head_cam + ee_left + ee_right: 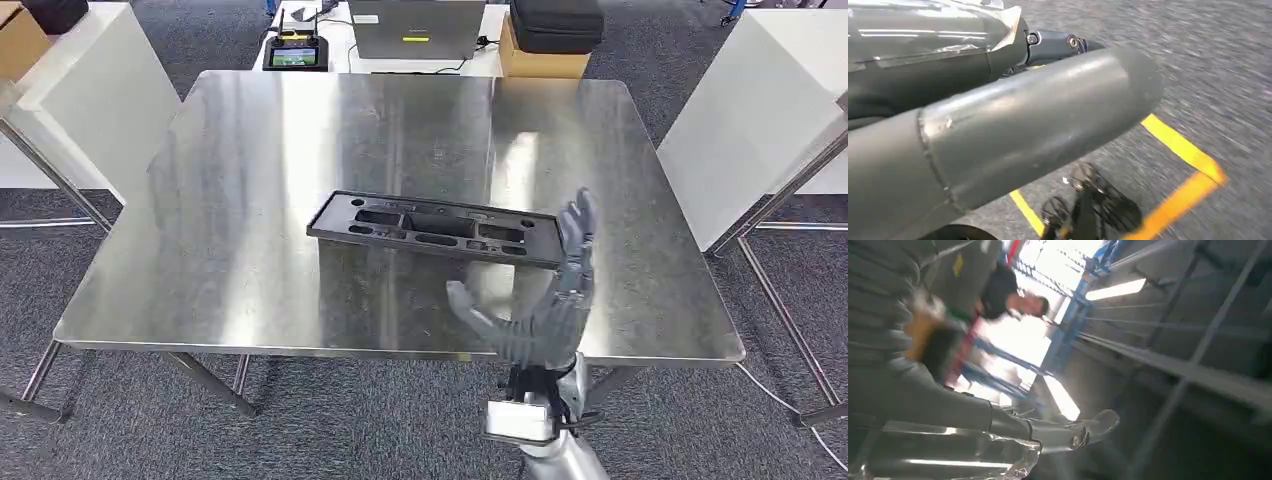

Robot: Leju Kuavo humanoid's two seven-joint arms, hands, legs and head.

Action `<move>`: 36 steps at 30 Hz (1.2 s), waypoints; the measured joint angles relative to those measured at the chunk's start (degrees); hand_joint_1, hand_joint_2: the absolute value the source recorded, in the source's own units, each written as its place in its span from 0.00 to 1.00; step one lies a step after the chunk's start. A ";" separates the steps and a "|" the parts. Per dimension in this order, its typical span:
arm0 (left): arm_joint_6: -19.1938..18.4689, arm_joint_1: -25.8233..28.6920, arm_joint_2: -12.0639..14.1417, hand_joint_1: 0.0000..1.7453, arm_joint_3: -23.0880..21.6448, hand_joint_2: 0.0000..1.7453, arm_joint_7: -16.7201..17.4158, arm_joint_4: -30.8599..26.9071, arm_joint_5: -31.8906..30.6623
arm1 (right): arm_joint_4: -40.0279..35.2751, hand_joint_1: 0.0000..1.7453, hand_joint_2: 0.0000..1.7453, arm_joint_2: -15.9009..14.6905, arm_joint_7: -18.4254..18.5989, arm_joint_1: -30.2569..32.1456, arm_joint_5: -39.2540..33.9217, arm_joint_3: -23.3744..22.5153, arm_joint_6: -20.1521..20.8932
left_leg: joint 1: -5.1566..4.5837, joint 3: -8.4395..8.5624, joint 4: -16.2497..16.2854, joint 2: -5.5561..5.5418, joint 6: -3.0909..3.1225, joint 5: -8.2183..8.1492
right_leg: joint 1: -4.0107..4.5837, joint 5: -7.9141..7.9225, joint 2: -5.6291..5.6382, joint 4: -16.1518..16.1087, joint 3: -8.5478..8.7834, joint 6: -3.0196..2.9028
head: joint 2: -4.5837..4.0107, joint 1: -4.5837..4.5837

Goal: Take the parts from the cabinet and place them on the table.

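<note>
I see one long black plastic tray-like part (435,229) lying on the shiny steel table (250,200) — delivered; my right hand (545,300) hovers empty, fingers spread; left hand's state I can't tell.

The head view looks forward and steeply down from high up onto a steel table (250,200), taking in its whole top. The left wrist view looks down, close over grey carpet floor (1218,75). The right wrist view tilts up toward ceiling lights (1115,289).
</note>
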 joint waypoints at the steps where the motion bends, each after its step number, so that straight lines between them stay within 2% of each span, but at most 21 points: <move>1: 0.62 0.00 -0.04 0.00 0.13 0.00 1.57 0.00 0.04 | -0.05 0.00 1.00 -0.18 0.00 0.90 -4.00 -0.04 0.97 | -0.06 0.06 0.00 0.00 0.06 -0.04 | -0.05 0.00 0.01 0.00 0.04 0.03 | 0.00 -0.02; 3: 1.19 0.01 -0.15 0.00 0.26 0.00 3.69 0.00 0.04 | 0.00 0.00 1.00 -0.68 0.02 2.22 -9.57 -0.15 3.05 | -0.17 0.05 0.08 0.01 0.16 -0.08 | -0.19 0.01 0.01 0.00 0.05 0.08 | 0.00 -0.02; 6: 1.69 -0.01 -0.29 0.00 0.46 0.00 4.47 0.00 0.02 | 0.00 0.00 1.00 -1.20 0.02 3.37 -11.27 -0.20 4.97 | -0.25 0.03 0.35 0.00 0.52 -0.30 | -0.33 -0.09 0.01 0.00 0.20 0.34 | 0.00 0.00; 10: 3.39 -0.12 -0.61 0.00 1.03 0.00 6.55 0.00 0.15 | 3.94 0.00 1.00 -1.84 0.83 3.06 -13.88 -0.33 21.09 | -0.17 0.50 -0.08 0.09 1.51 0.11 | -0.27 0.16 0.06 -0.26 0.70 1.24 | 0.00 0.00; 12: 3.70 -0.24 -1.05 0.00 1.27 0.00 6.57 0.00 0.42 | 7.41 0.00 1.00 -1.71 0.78 2.80 -10.42 -0.33 25.65 | 0.33 0.95 -0.89 0.32 2.17 0.76 | -0.34 -2.77 -0.13 3.08 -0.46 0.73 | 0.00 0.11; 14: 3.28 -0.25 -1.23 0.00 1.36 0.00 6.48 0.00 0.46 | 10.45 0.00 1.00 -1.44 0.74 2.49 -7.87 -0.33 27.57 | 0.29 0.69 -0.88 0.30 2.26 0.83 | -0.40 -7.49 -0.13 12.22 -4.30 0.09 | 0.00 0.24; 15: 3.09 -0.21 -1.44 0.00 1.38 0.00 6.37 0.00 0.44 | 11.63 0.00 1.00 -1.16 0.74 2.49 -7.46 -0.31 28.55 | 0.24 0.47 -0.86 0.31 2.29 0.90 | -0.39 -9.15 -0.12 16.46 -6.03 0.10 | 0.00 0.26; 16: 2.85 -0.19 -1.47 0.00 1.40 0.00 6.37 0.00 0.28 | 12.67 0.00 1.00 -0.75 0.74 2.46 -7.33 -0.31 29.25 | 0.23 0.30 -0.85 0.32 2.21 1.06 | -0.38 -9.48 -0.12 18.24 -6.50 0.46 | 0.00 0.24; 17: 2.82 -0.20 -1.58 0.00 1.40 0.00 6.37 0.00 0.04 | 13.31 0.00 1.00 -0.46 0.74 2.40 -7.20 -0.31 29.69 | 0.23 0.14 -0.84 0.32 2.06 1.22 | -0.39 -8.84 -0.13 17.06 -5.47 0.88 | 0.00 0.24; 19: 2.89 -0.19 -1.79 0.00 1.40 0.00 6.54 0.00 -0.04 | 14.27 0.00 1.00 0.21 0.96 2.13 -6.93 -0.31 30.77 | 0.27 -0.15 -0.80 0.30 1.64 1.56 | -0.45 -5.73 -0.17 8.26 0.01 1.84 | 0.00 0.24; 20: 2.96 -0.20 -1.90 0.00 1.40 0.00 6.74 0.00 -0.04 | 14.53 0.00 1.00 0.57 1.00 1.84 -6.91 -0.31 31.33 | 0.30 -0.24 -0.64 0.27 1.34 1.75 | -0.62 -4.43 -0.24 2.05 3.89 2.05 | 0.00 0.24; 21: 3.06 -0.21 -1.88 0.00 1.42 0.00 6.83 0.00 -0.02 | 14.80 0.00 1.00 0.92 1.00 1.45 -6.96 -0.31 31.70 | 0.08 -0.48 -0.39 0.29 1.00 1.88 | -0.53 -4.09 -0.20 -0.25 5.62 1.45 | 0.00 0.22; 22: 3.09 -0.22 -1.90 0.00 1.49 0.00 6.94 0.00 0.04 | 15.01 0.00 1.00 1.20 1.05 1.41 -7.00 -0.33 31.89 | 0.09 -0.38 -0.38 0.31 0.57 2.15 | 0.01 -3.12 0.02 0.57 5.10 1.06 | 0.00 0.11; 25: 3.17 -0.19 -2.03 0.00 1.55 0.00 7.07 0.00 0.07 | 15.56 0.00 1.00 1.55 1.09 1.19 -7.20 -0.35 32.11 | 0.24 -0.89 0.03 0.17 -0.47 2.81 | -0.04 -3.04 0.04 0.38 3.92 -0.08 | 0.00 0.18; 26: 3.26 -0.13 -1.95 0.00 1.57 0.00 7.11 0.00 0.06 | 15.78 0.00 1.00 1.77 1.09 1.08 -7.20 -0.35 32.13 | 0.70 -1.32 0.52 0.05 -0.90 2.12 | -0.91 -2.46 -0.15 0.21 3.85 -0.87 | 0.00 0.13; 28: 3.39 -0.10 -1.97 0.00 1.62 0.00 7.47 0.00 0.13 | 16.04 0.00 1.00 2.10 1.07 1.02 -7.18 -0.37 32.22 | 1.16 -3.14 5.24 0.28 -1.79 -3.56 | -0.55 -1.55 -0.35 0.23 3.16 -2.26 | 0.00 0.00; 30: 3.55 -0.10 -1.95 0.00 1.64 0.00 8.41 0.00 0.11 | 16.30 0.00 1.00 2.21 1.07 1.08 -6.98 -0.42 32.48 | 1.55 -5.66 13.47 0.30 -2.53 -8.31 | -0.20 -0.68 -0.55 0.41 1.82 -2.51 | 0.00 -0.02; 31: 3.66 -0.08 -1.97 0.00 1.66 0.00 9.16 0.00 0.02 | 16.41 0.00 1.00 2.21 1.07 1.17 -6.67 -0.46 32.68 | 1.72 -5.97 15.95 0.33 -2.76 -9.08 | -0.11 -0.26 -0.58 0.61 1.02 -2.50 | 0.00 -0.02; 33: 3.83 -0.05 -2.03 0.00 1.66 0.00 10.55 0.00 -0.07 | 16.43 0.00 1.00 2.25 1.07 1.44 -6.21 -0.59 32.83 | 1.97 -2.77 13.34 0.36 -2.84 -7.13 | -0.07 0.29 -0.57 1.23 -0.38 -2.17 | 0.00 -0.02; 35: 3.92 -0.15 -2.12 0.00 1.66 0.00 11.31 0.00 -0.15 | 16.33 0.00 1.00 2.36 1.05 1.67 -6.08 -0.68 33.38 | 2.18 4.67 3.46 0.37 -2.53 -4.11 | -0.07 0.79 -0.52 1.81 -1.56 -1.78 | 0.00 -0.04; 36: 3.92 -0.48 -2.25 0.00 1.64 0.00 11.57 0.00 -0.20 | 15.93 0.00 1.00 2.47 0.96 1.84 -6.19 -0.81 33.77 | 2.10 5.76 1.06 0.24 -2.29 -6.31 | -0.09 1.37 -0.62 1.71 -1.52 -1.44 | 0.02 0.02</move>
